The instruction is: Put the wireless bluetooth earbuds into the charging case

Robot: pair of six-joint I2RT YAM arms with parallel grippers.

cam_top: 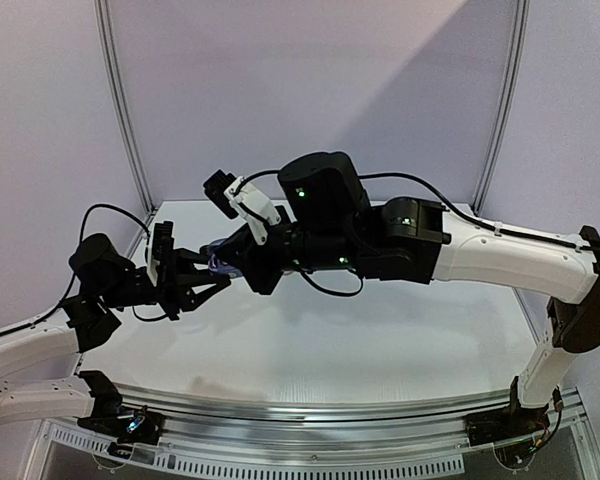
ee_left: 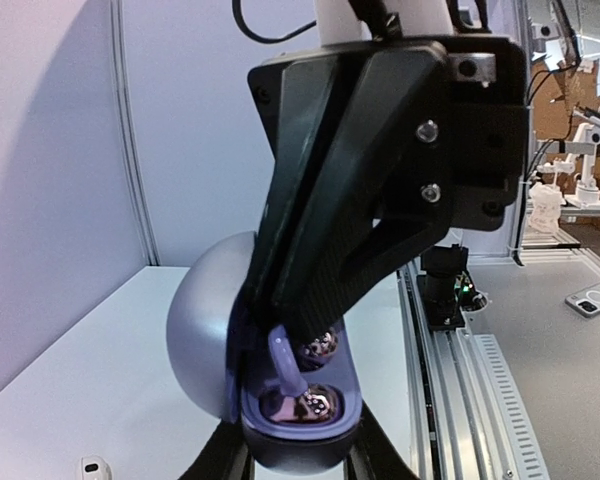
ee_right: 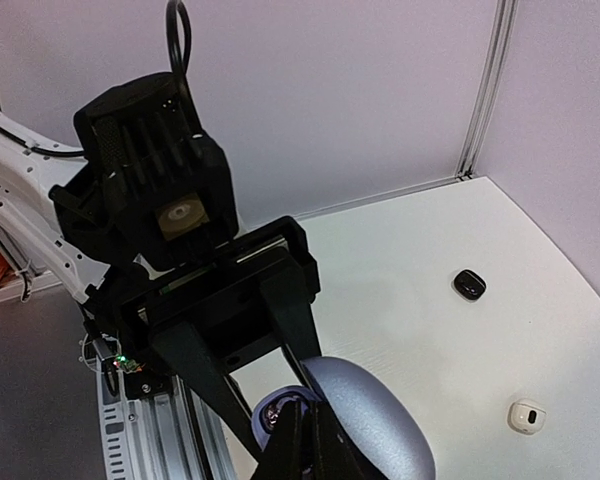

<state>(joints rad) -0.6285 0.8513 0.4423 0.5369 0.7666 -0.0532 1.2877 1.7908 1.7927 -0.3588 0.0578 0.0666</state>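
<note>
The left hand (cam_top: 205,280) is clamped on the open charging case (ee_left: 310,445) and holds it up off the table (ee_right: 400,300), its grey lid (ee_left: 205,330) swung aside. The right hand (ee_left: 290,340), the one placing, has its tips pinched together on the lavender earbud (ee_left: 285,362). The stem runs nearly top to bottom, and the nearer well (ee_left: 305,405) lies straight beneath it. A black case (ee_right: 469,284) and a white case (ee_right: 526,415) lie on the table, well apart from both hands.

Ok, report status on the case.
Left gripper shut on open case. Right gripper shut, tips at a bud in it. Black case, white case loose on table.
</note>
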